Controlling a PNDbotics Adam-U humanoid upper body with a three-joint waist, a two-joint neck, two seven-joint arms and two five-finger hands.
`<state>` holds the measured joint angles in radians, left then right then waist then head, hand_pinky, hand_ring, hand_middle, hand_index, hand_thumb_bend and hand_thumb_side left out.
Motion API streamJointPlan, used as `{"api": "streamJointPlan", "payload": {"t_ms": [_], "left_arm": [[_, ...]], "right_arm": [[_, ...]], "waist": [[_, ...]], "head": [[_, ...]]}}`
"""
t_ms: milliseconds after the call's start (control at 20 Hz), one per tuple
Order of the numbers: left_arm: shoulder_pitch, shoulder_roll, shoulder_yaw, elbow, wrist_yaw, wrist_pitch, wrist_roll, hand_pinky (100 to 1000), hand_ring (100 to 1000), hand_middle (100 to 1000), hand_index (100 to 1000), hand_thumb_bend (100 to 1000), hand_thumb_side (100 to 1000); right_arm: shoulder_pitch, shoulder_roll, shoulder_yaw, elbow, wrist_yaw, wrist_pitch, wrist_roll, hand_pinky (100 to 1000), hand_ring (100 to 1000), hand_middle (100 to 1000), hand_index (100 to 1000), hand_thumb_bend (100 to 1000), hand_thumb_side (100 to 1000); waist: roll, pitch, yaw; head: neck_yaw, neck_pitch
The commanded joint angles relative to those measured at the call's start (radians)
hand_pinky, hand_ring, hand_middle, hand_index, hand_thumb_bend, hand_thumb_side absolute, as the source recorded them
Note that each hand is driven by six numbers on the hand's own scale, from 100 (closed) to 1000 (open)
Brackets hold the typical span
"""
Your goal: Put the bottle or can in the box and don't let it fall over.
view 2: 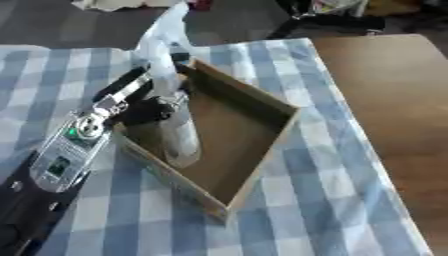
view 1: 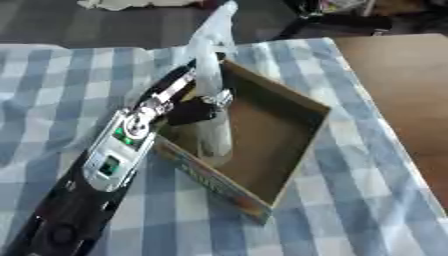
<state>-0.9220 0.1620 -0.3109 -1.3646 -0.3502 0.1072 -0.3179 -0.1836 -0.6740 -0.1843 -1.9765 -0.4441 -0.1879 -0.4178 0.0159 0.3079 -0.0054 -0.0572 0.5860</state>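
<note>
The left hand (view 1: 197, 107) curls its fingers round a clear bottle (view 1: 210, 90), holding it upright with its base inside the shallow cardboard box (view 1: 289, 145), near the box's left wall. The box lies askew on the blue-and-white checked cloth (view 1: 350, 200). Bare wooden tabletop (view 2: 394, 100) shows to the right.

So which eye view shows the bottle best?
The left eye view: the clear bottle, held by the left robot hand, stands upright with its base inside the box. The right eye view shows nearly the same, only paler against the cloth.
</note>
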Motion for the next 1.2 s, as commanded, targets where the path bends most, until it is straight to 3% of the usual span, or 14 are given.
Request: {"api": "streamJointPlan", "payload": {"t_ms": [50,350,500,700,1200], "left_arm": [[-0.015,0.021,0.011,-0.039,-0.032,0.02,-0.004,1000,1000,1000,853,100,618],[-0.012,0.025,0.013,-0.042,-0.066,0.06,-0.015,1000,1000,1000,868,100,559],[-0.011,0.026,0.015,-0.048,-0.066,0.084,-0.024,1000,1000,1000,875,100,426],[-0.009,0.032,0.016,-0.067,-0.047,0.115,-0.042,1000,1000,1000,880,100,370],[-0.005,0.047,0.025,-0.098,0.046,0.172,-0.064,1000,1000,1000,879,100,415]], "right_arm": [[-0.004,-0.037,-0.012,-0.024,0.001,0.0,-0.003,931,874,1000,830,100,492],[-0.001,-0.038,-0.014,-0.024,0.0,-0.001,-0.004,930,873,1000,829,100,495],[0.0,-0.038,-0.013,-0.024,-0.001,-0.001,-0.004,930,873,1000,829,100,499],[0.003,-0.04,-0.014,-0.024,-0.001,0.0,-0.005,930,872,1000,829,100,514],[0.011,-0.045,-0.015,-0.024,0.0,0.001,-0.008,929,872,1000,829,100,515]], "waist": [[-0.005,-0.032,0.001],[-0.003,-0.035,0.001],[-0.002,-0.037,0.003],[0.0,-0.04,0.004],[0.008,-0.05,0.009]], "head": [[-0.004,0.0],[-0.007,0.001],[-0.01,0.006],[-0.013,0.013],[-0.024,0.022]]}}
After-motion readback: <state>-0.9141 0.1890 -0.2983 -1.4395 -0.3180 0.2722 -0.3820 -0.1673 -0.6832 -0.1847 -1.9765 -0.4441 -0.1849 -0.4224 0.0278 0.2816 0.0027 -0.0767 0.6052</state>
